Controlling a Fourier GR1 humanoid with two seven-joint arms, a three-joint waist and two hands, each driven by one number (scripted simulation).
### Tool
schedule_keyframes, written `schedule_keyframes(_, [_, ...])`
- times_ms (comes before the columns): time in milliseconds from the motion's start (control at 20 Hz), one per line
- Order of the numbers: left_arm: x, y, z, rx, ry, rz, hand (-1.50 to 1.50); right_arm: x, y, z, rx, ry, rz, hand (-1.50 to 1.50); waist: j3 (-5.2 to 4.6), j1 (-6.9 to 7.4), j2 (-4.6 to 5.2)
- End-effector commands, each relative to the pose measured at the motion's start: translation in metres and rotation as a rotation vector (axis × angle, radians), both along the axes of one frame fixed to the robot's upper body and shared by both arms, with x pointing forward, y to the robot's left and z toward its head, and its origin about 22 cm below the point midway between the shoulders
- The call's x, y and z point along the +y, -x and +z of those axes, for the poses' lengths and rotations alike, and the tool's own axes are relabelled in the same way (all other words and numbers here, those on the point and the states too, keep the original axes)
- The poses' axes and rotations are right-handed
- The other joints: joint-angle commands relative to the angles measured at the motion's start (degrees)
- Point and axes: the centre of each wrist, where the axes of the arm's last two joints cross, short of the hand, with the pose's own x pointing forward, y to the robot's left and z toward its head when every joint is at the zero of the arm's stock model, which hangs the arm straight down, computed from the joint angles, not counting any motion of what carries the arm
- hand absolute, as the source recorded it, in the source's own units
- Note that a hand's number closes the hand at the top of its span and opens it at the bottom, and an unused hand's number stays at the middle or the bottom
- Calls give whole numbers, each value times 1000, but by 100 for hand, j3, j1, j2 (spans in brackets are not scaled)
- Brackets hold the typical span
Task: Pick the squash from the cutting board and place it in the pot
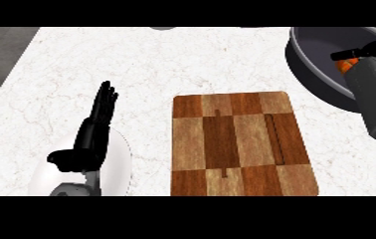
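A pale, veined marble table (147, 63) carries a rectangular cutting board (242, 143) of checkered light and dark wood, bare on top, and a round dark grey pot (316, 68) at the upper right. The left hand (92, 128) rests at lower left, fingers straight and holding nothing. The right hand (352, 54) reaches over the pot, its black fingers curled round the orange squash (346, 64) inside the rim.

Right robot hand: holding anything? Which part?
Right robot hand is over the dark grey round pot, curled on an orange squash; which part cannot be told. Left robot hand holds nothing.
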Motion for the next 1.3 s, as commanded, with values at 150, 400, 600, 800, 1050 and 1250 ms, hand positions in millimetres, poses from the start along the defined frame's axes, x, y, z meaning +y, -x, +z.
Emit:
schedule_keyframes(150, [3, 3, 3, -1, -10, -12, 0, -12, 17, -37, -62, -217, -131, -150, 4, -36, -23])
schedule_keyframes(400, [8, -1, 10, -5, -6, 1, 0, -19, 21, -32, -402, -86, -59, -150, 17, -25, -12])
schedule_keyframes(600, [21, 1, 3, 9, -9, 26, 0, -14, 11, 3, -714, 35, -61, -150, 8, -89, -56])
schedule_keyframes(800, [16, 13, 2, 1, 11, 7, 0, -10, 18, -14, -869, 59, -122, -150, 6, -96, -85])
schedule_keyframes(1050, [14, 1, -6, -3, 7, 31, 0, -14, 40, -47, -935, 72, -150, -150, -6, -299, -122])
schedule_keyframes(1250, [12, 5, -5, 21, -6, 42, 0, -20, 53, -54, -993, 97, -145, -150, -7, -284, -128])
